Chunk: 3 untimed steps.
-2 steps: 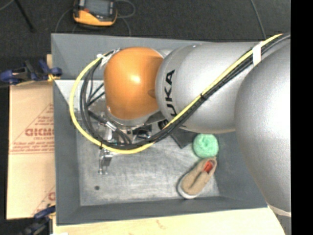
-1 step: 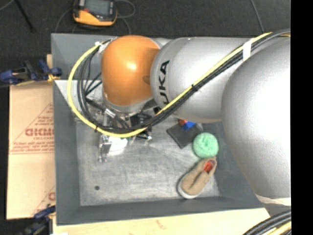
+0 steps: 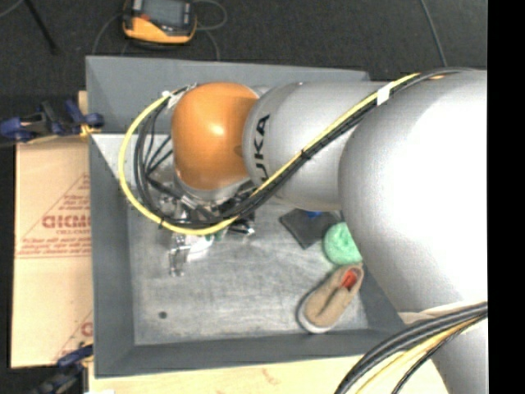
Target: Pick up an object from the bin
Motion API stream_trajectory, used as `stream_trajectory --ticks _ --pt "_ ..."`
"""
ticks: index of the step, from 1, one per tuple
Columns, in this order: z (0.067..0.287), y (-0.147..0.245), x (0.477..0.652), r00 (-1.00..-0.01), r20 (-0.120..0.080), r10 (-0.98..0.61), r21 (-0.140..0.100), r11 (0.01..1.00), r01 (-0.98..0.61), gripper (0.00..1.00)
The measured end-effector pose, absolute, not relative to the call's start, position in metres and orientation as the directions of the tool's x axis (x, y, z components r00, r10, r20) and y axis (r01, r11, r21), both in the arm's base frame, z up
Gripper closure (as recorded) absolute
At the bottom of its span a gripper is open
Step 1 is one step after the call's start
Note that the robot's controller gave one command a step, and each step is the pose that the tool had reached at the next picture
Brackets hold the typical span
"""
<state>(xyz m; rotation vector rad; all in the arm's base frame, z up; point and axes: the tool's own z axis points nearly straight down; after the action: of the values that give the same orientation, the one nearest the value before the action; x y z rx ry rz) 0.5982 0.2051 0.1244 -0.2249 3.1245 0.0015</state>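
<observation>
My gripper (image 3: 185, 251) hangs under the orange wrist cover, low over the bin floor in the left half of the bin. A whitish thing with a bit of green shows beneath it or touching it. The next nearest loose thing is a dark grey flat piece (image 3: 305, 227) to its right, with a small blue thing (image 3: 312, 214) peeking out at its far edge. A green lumpy ball (image 3: 338, 243) lies just right of the flat piece.
A beige shoe-shaped thing with a red patch (image 3: 331, 300) lies near the front right corner. The arm covers the bin's right and back parts. Bare floor stretches in front of the gripper toward the front wall.
</observation>
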Motion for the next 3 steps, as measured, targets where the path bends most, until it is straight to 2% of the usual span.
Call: stream_trajectory --ticks 1,2,3 --pt "0.074 0.193 0.598 -0.963 -0.005 -0.27 0.0 0.963 -0.27 0.0" --pt "0.072 0.157 0.624 -0.971 -0.007 -0.24 0.003 0.971 -0.24 0.0" --pt "0.078 0.104 0.575 -0.956 -0.003 -0.293 0.001 0.956 -0.293 1.0"
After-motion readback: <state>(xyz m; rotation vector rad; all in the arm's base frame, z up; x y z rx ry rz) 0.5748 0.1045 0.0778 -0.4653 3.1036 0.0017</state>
